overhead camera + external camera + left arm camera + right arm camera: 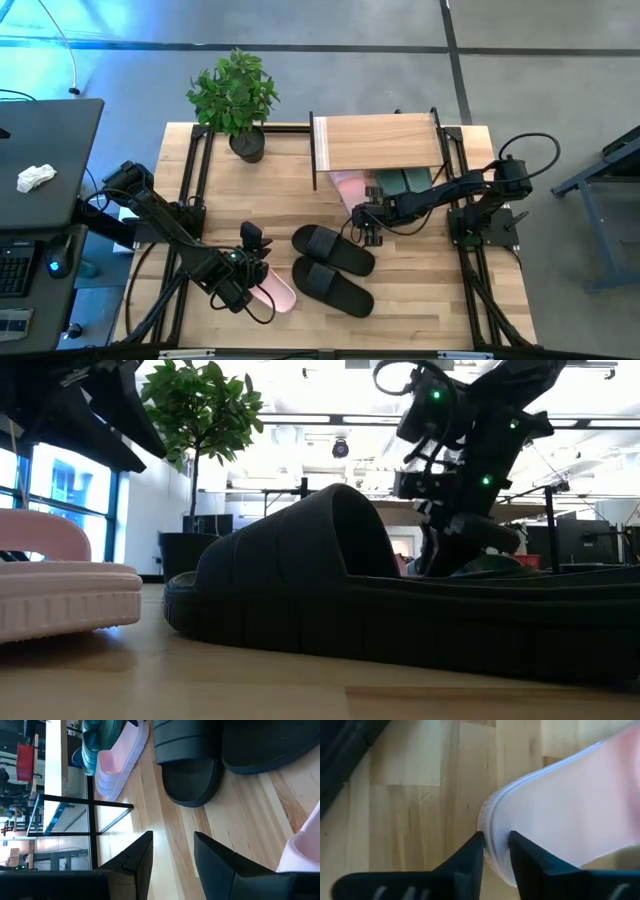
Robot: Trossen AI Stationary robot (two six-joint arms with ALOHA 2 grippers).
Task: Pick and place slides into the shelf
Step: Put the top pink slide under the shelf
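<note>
While clamped on pink slide's (560, 800) rim: right gripper (495, 840), before shelf (378, 143).
Left gripper (172, 837): over worktop, left of black slides, fingers narrowly apart, empty.

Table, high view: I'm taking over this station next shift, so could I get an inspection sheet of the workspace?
Surface: wooden table, light planks.
Job's things: shelf at the far edge; pink slide at the shelf and teal slides partly under it; two black slides mid-table; second pink slide by the left arm.
Clutter: potted plant at the far left corner.
Grippers: right gripper pinches the rim of the pink slide at the shelf; left gripper open, empty, beside the second pink slide.
Cables: black cable loop above the right arm.
Surroundings: dark desk left of the table, with a crumpled white wad.
</note>
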